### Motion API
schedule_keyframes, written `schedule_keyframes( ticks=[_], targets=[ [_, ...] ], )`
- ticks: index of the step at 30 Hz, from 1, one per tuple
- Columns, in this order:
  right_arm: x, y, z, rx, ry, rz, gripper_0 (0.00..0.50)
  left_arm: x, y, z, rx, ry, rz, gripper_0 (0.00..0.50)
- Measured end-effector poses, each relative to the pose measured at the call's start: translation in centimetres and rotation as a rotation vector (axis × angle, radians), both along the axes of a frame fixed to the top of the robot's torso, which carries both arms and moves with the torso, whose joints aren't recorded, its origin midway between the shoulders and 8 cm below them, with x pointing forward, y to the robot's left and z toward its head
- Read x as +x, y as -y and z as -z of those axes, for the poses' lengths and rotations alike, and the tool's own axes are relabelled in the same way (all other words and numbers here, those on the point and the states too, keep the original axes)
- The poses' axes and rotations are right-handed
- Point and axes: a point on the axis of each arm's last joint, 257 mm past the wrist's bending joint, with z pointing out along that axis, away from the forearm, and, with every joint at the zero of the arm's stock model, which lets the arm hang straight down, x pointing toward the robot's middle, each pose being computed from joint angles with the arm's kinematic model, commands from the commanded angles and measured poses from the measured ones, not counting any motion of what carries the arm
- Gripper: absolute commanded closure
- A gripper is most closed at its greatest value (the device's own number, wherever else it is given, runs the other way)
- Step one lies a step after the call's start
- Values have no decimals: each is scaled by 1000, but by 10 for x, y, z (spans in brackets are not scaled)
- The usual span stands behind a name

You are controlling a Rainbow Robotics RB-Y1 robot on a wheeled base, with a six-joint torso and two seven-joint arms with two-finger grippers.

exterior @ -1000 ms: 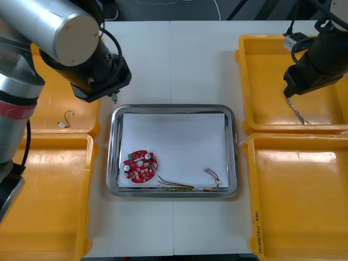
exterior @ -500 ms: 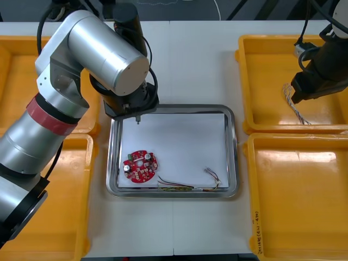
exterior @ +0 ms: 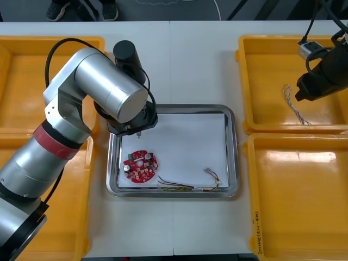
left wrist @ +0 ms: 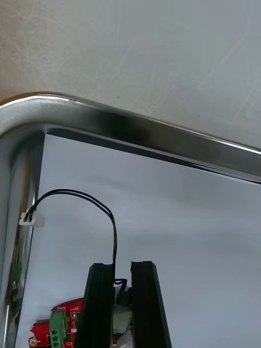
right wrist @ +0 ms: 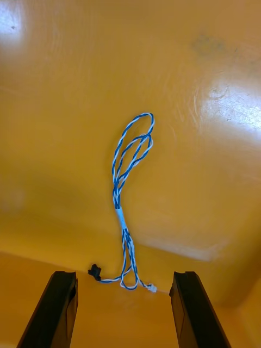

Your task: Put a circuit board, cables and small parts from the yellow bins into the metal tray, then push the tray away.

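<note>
Left wrist view: left fingers (left wrist: 100, 304) pinch black cable (left wrist: 81, 198) — contact seemingly hidden; right wrist view: right fingers (right wrist: 57, 310) spread over bin (right wrist: 206, 70).

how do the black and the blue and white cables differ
The black cable is pinched by the left gripper over the tray; the blue and white cable lies free in a yellow bin by the open right gripper. Black is plain; blue and white is twisted. Both end in plugs.
</note>
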Motion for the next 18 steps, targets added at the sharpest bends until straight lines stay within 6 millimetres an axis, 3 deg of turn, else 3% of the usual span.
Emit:
schedule_keyframes(
  ticks=[18],
  targets=[
    [13, 20, 34, -8, 61, -7, 0, 1, -9, 20, 25, 23, 38, 500]
  ],
)
